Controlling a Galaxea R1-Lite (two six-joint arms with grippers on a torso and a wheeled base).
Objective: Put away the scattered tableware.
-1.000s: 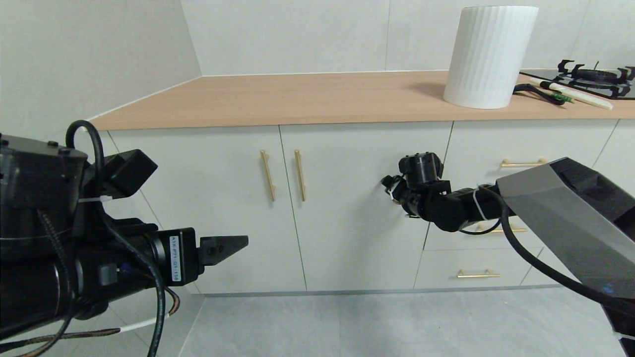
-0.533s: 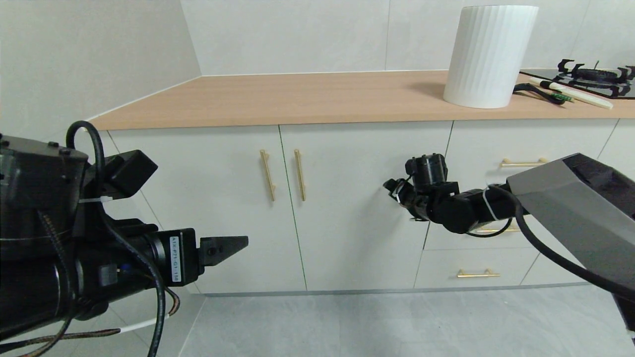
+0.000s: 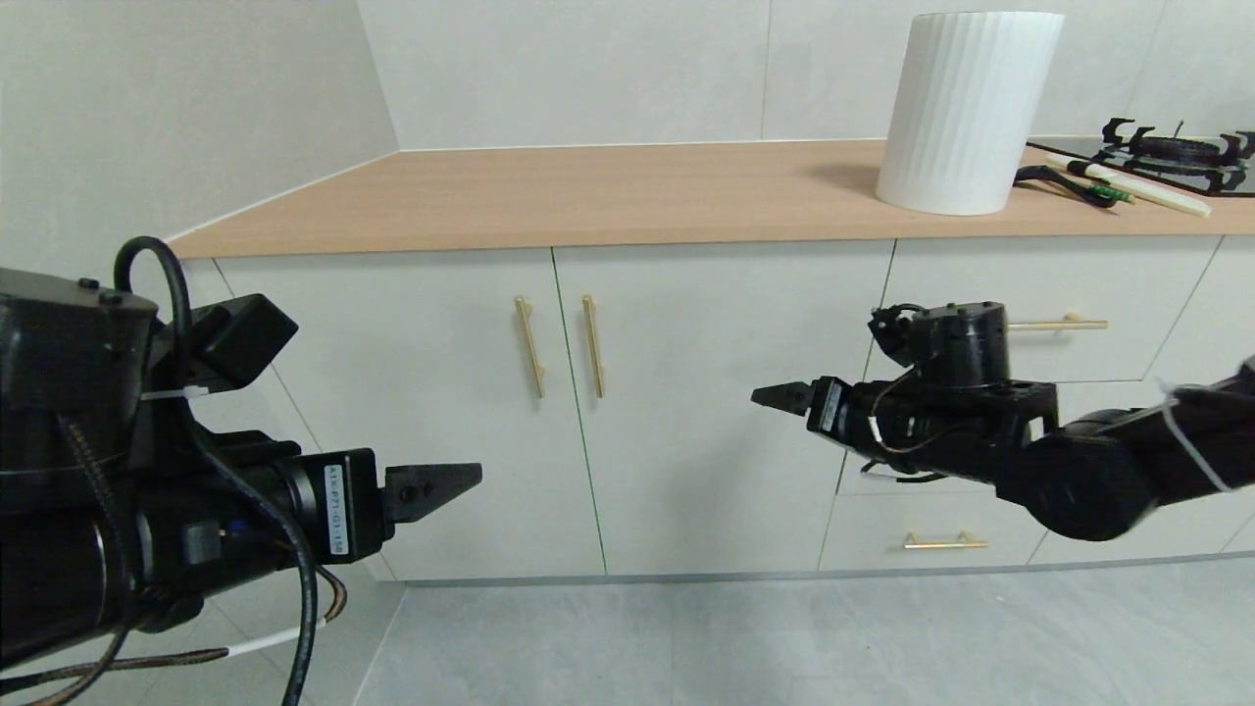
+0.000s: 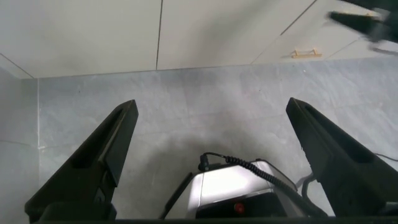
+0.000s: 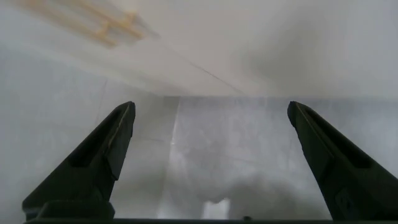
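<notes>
Scattered utensils (image 3: 1113, 182), a black-handled one and a white one with green, lie on the wooden countertop (image 3: 588, 196) at the far right. They rest beside a tall white ribbed container (image 3: 966, 108). My left gripper (image 3: 461, 479) hangs low at the left, in front of the cabinet doors. Its fingers (image 4: 118, 134) are spread open over bare floor with nothing between them (image 4: 211, 106). My right gripper (image 3: 779, 396) is level with the drawers, pointing left, well below the counter. It is open too (image 5: 210, 106), holding nothing.
White cabinet doors with two vertical gold handles (image 3: 559, 345) fill the middle. Drawers with horizontal gold handles (image 3: 1054, 323) are behind the right arm. A black gas hob (image 3: 1177, 147) sits at the counter's far right. Grey tiled floor (image 3: 686, 637) lies below.
The right arm has swung out from the cabinet front. Its gripper now points left and sits nearer to me. The left arm has barely moved.
</notes>
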